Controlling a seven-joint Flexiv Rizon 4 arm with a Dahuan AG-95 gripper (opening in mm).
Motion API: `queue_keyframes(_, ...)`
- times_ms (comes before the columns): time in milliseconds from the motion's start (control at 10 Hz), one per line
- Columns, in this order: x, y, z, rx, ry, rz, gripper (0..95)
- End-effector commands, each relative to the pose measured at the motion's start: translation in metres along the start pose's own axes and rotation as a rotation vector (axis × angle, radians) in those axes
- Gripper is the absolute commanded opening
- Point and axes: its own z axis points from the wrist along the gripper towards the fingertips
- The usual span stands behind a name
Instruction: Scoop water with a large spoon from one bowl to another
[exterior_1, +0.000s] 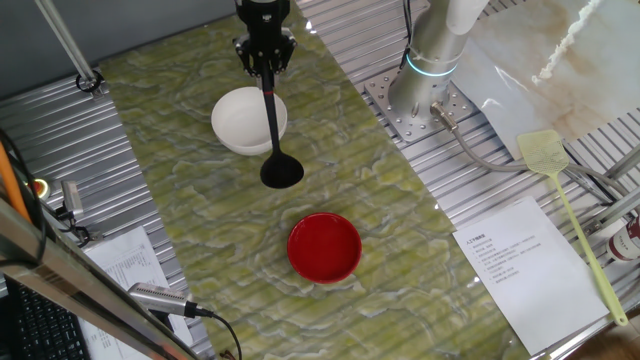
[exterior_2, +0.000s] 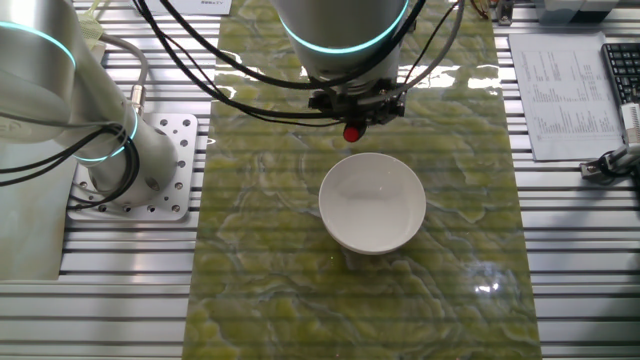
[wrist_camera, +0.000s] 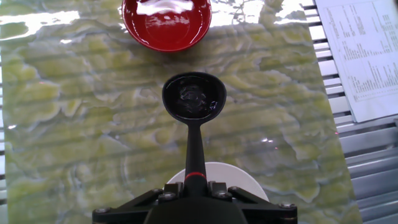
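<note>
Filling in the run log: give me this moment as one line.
gripper: shut on ladle | scoop: between red bowl and white bowl, over mat | scoop contents: wet sheen | pour: not yet

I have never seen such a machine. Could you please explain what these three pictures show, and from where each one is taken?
This is one robot arm at a table covered with a green mat. Two pictures come from fixed cameras on different sides; the third comes from a camera on the hand, looking down along the ladle. The hand grips a black ladle by its handle. Its scoop hangs between two bowls and seems to hold some water, shown as a faint sheen. A white bowl sits under the hand, and a red bowl lies further away. Printed papers and a yellow fly swatter lie beside the mat.
</note>
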Motion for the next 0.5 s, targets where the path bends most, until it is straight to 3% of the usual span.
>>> queue_keyframes(100, 0.0002, -0.0003, 0.0004, 0.006, 0.005, 0.036, 0.0)
queue_keyframes(500, 0.0002, -0.0003, 0.0004, 0.009, 0.013, 0.069, 0.0)
